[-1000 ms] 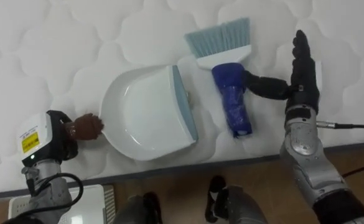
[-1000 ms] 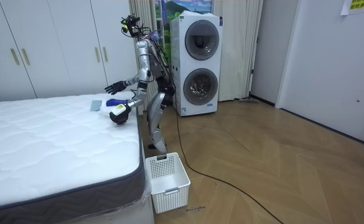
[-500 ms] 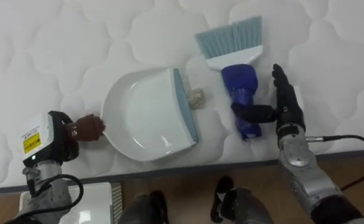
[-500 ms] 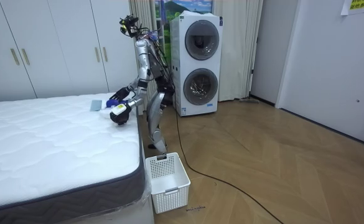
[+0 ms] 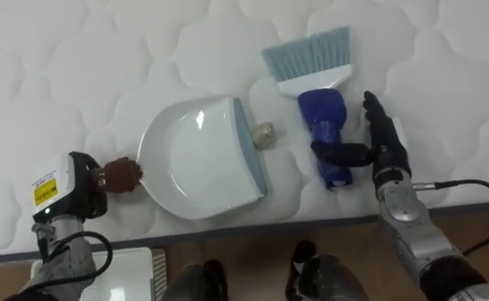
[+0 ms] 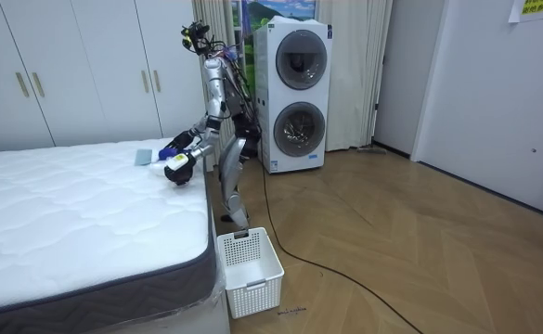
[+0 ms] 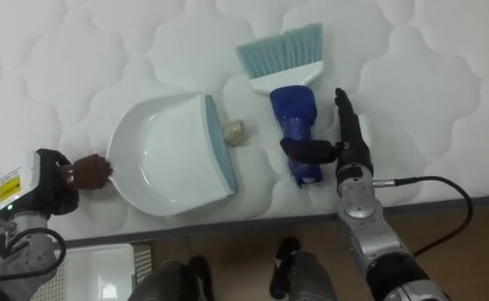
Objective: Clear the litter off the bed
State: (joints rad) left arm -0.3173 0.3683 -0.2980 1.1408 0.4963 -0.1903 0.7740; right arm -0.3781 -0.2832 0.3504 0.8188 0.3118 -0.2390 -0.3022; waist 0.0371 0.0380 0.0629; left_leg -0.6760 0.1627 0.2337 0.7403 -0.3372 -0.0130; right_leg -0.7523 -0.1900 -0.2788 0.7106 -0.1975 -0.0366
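A white dustpan (image 5: 198, 163) with a blue lip lies on the white quilted mattress (image 5: 77, 67). My left hand (image 5: 67, 189) at the lower left is shut on its brown handle (image 5: 124, 174). A small crumpled scrap (image 5: 263, 134) sits just off the pan's lip. To its right lies a brush (image 5: 322, 134) with a blue handle and pale blue bristles pointing away from me. My right hand (image 5: 384, 149) rests beside the brush handle, fingers straight, thumb laid across the handle's near end. In the room view I stand at the bed's edge (image 6: 201, 199).
The mattress edge (image 5: 252, 226) runs along the bottom, with wooden floor below it. A white basket (image 6: 249, 267) stands on the floor by the bed, and also shows as the white basket (image 5: 131, 272) at the lower left. Stacked washing machines (image 6: 294, 97) are behind me.
My right hand came down from above the brush's right side to lie along its handle, thumb across it. The scrap has come into sight at the pan's lip. The left hand kept its hold.
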